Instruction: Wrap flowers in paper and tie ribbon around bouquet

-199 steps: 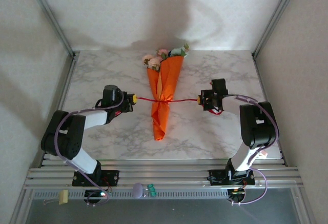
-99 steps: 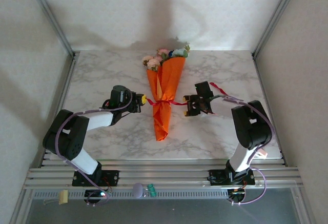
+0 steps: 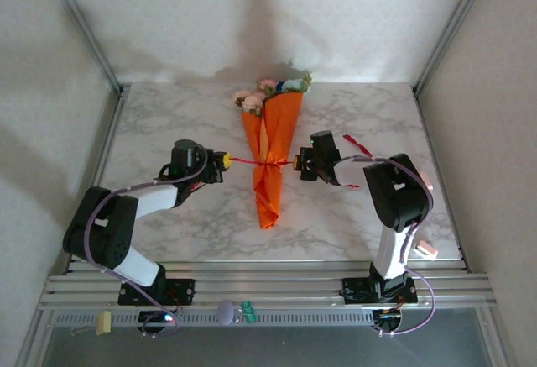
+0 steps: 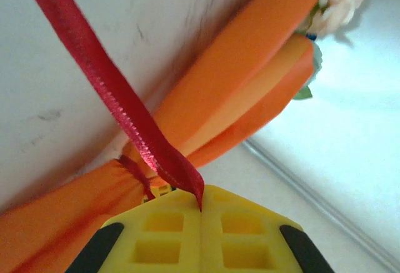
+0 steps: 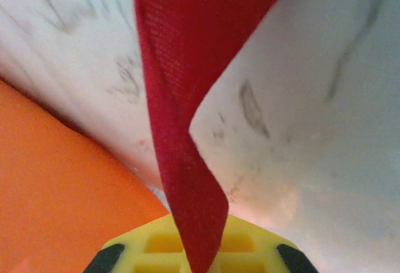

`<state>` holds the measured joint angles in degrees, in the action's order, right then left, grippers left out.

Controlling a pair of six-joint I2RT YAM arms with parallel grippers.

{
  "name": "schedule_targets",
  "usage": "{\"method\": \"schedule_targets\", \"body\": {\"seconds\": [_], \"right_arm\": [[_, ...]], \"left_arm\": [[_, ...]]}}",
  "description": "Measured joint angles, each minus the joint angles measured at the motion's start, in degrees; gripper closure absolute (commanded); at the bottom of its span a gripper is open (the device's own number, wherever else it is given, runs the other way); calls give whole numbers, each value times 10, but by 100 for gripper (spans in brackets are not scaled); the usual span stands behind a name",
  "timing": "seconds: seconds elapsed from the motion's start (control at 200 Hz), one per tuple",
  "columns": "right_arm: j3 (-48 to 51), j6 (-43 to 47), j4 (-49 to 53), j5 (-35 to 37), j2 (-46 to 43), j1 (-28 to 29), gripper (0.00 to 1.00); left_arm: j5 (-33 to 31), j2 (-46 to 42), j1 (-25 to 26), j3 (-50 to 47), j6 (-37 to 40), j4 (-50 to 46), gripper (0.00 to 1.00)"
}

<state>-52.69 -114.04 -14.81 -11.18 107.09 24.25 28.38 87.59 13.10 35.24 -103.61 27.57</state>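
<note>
The likeliest failure, as I judge it, is an uneven pull: if one arm draws harder than the other, the thin red ribbon [image 3: 243,161] could slide out from between the yellow pads [image 4: 178,235], or the light bouquet [image 3: 270,174] could be dragged sideways over the table [image 3: 168,115] and its orange paper [image 4: 250,73] crushed at the waist before the tie is snug. The left pincer [image 3: 225,160] is clenched on one ribbon end, which rises from its tips and runs ahead to the bouquet's waist. The right pincer [image 3: 299,164] is likewise clenched on the other end, just beside the cone. The bouquet lies between the two pincers, nearer the right one, with its flowers [image 3: 267,90] pointing away from both arms
</note>
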Motion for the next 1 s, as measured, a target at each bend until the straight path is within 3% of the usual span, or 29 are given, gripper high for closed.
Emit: {"method": "schedule_targets", "body": {"seconds": [0.26, 0.546, 0.841, 1.001], "right_arm": [[56, 29, -48, -1, -47, -52, 100], [51, 35, -47, 26, -45, -57, 100], [49, 76, -8, -16, -47, -68, 100], [50, 106, 34, -21, -75, -72, 100]], "left_arm": [[38, -36, -95, -62, 4, -8, 100], [27, -20, -76, -50, 2, 5, 100], [41, -42, -121, -51, 8, -5, 100], [47, -62, -149, -48, 48, -63, 100]]}}
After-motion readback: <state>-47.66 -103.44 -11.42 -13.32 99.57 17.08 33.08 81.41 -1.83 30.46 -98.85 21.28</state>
